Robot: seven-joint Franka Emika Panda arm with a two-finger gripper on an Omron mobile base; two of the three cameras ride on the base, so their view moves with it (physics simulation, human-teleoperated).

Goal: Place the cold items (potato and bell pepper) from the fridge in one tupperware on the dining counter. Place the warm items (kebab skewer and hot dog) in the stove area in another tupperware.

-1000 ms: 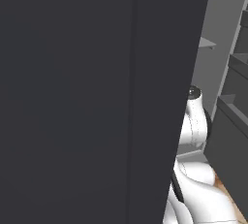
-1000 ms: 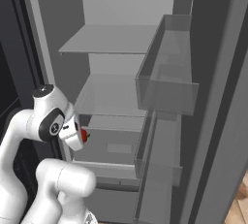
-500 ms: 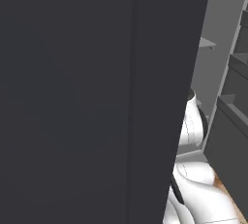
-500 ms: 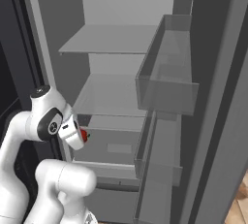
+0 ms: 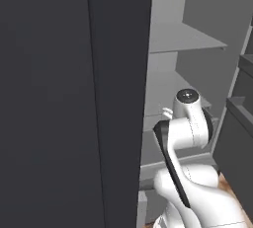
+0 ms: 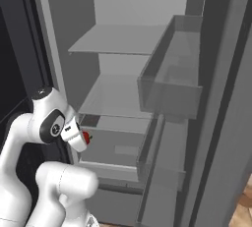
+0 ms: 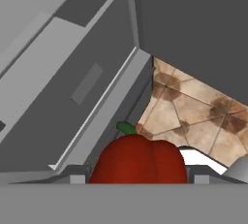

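My jaws pinch the bell pepper from both sides, lifting it clear of the fridge drawer for carrying to the tupperware.

You have one red bell pepper to count, sitting at 6 o'clock in the hand view and at 8 o'clock in the right base view. There is one open fridge, with two pale shelves inside, one wide drawer below them, and three door bins at 3 o'clock.
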